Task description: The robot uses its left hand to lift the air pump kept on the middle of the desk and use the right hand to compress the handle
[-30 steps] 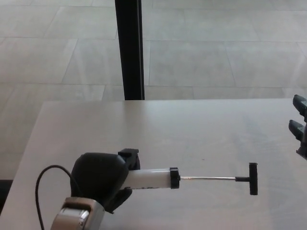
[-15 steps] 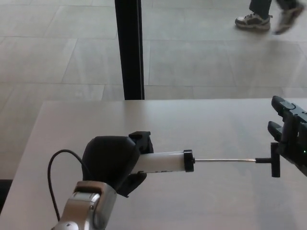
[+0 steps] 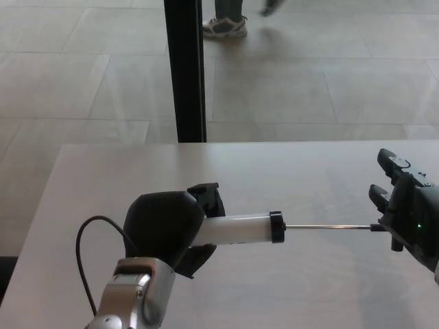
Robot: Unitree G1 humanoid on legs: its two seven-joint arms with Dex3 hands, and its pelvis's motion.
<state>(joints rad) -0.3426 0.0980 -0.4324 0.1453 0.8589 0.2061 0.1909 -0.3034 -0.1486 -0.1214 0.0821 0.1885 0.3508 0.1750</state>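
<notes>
The air pump (image 3: 240, 229) is lying level above the middle of the desk (image 3: 288, 171), its white barrel gripped by the left hand (image 3: 168, 229), fingers closing round it. The rod is reaching to the right edge, where the right hand (image 3: 405, 209) is now covering the handle; its grasp I cannot tell. A passer-by's shoe (image 3: 223, 26) is crossing the floor beyond.
</notes>
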